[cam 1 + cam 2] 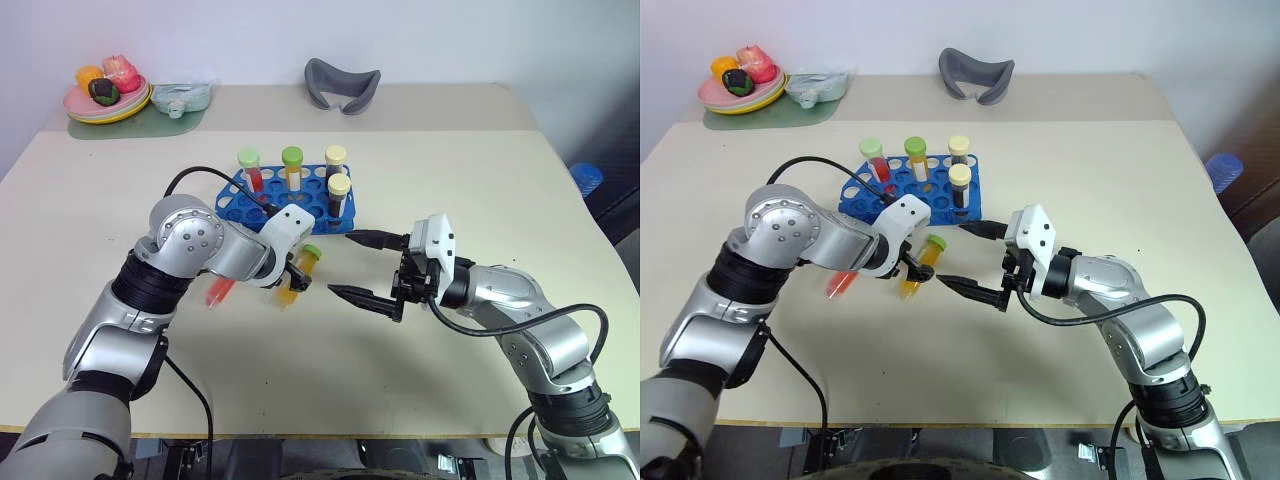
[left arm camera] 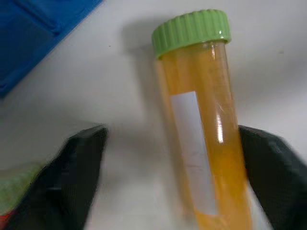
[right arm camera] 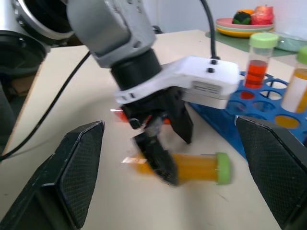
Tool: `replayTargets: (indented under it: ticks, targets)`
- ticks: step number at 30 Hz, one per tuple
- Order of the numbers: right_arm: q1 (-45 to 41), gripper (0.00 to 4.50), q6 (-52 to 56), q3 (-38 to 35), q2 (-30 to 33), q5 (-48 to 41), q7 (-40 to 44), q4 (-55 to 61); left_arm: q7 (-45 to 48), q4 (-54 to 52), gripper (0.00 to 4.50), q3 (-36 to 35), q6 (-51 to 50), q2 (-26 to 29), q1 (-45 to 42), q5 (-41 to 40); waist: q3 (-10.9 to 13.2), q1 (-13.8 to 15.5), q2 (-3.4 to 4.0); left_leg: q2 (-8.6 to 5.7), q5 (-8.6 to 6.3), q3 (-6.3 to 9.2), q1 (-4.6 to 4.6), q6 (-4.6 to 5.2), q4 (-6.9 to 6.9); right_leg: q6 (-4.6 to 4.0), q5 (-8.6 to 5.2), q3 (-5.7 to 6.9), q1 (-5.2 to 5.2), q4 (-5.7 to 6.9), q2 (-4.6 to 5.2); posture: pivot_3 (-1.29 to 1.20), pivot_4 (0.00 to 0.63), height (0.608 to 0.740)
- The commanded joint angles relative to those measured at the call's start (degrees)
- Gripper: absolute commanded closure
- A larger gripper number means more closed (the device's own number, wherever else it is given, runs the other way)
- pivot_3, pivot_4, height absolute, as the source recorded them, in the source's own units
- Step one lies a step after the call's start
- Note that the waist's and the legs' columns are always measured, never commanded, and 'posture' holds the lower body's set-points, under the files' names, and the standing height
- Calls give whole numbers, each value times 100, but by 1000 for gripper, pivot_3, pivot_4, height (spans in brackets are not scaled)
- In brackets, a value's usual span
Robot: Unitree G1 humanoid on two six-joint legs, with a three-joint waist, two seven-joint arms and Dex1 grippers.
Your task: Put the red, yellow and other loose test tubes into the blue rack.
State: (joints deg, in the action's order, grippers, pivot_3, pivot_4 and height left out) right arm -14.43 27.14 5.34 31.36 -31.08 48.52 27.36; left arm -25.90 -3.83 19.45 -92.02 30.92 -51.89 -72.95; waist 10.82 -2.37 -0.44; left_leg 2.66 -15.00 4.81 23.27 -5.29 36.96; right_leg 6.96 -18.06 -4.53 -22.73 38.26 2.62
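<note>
The left gripper (image 1: 296,278), two black fingers under a white wrist block, points down at the cream tabletop (image 1: 420,180) over a clear plastic test tube of yellow-orange liquid with a green screw cap (image 1: 303,268) that lies flat there, cap end towards the blue plastic rack (image 1: 285,200). In the left wrist view the two fingers (image 2: 79,167) stand on either side of this tube (image 2: 204,124), one touching or nearly touching its wall and the other still clear of it with bare table between, so the jaws are apart and not clamped on the tube. Just behind that hand, on the side away from the other arm and partly hidden under the forearm, lies a second loose tube holding red liquid (image 1: 220,291). The rack sits just beyond the left gripper, further from the robot, and holds four upright tubes: a green-capped one with red liquid (image 1: 249,166), a green-capped one with orange liquid (image 1: 292,165), and two with pale yellow caps and dark contents (image 1: 339,194). The right gripper (image 1: 358,268) hovers level near the lying tube on its opposite side, pointing towards the left hand, its long black fingers spread wide and holding nothing. Far beyond both hands, at the table's back edge, are a stack of pastel plates with toy fruit (image 1: 105,88) and a grey curved cushion (image 1: 343,84).
</note>
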Motion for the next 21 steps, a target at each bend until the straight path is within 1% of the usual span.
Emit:
replayTargets:
  ticks: [1, 2, 16, 21]
  targets:
    - [17, 0, -110, -1, -68, -42, -47, 286, -24, 12, 2376, 21, -48, -73, 58, -22, 0, 0, 0, 0, 0, 0, 0, -1, 0, 0, 0, 0, 0, 0, 0, 0, 150, 740]
    - [21, 0, -110, 6, -76, -45, -57, 295, -43, 11, 2838, 15, -48, -74, 58, -17, 0, 0, 0, 0, 1, 0, 0, -1, 0, 0, 0, 0, 0, 0, 0, 0, 150, 740]
    - [-39, 0, 9, -4, -90, -117, -141, 377, -7, -130, 2838, 40, -48, 26, -41, 222, 0, -2, 0, 0, 3, 0, 0, -5, 0, 0, 0, 1, 0, 0, 0, 0, 150, 740]
    - [-37, 0, 61, -43, -30, -156, -134, 406, 296, -525, 2838, -26, -48, 359, -52, 367, 1, -16, -2, 0, 7, 0, 1, -12, -2, 0, 0, 0, -4, 1, -2, 0, 150, 740]
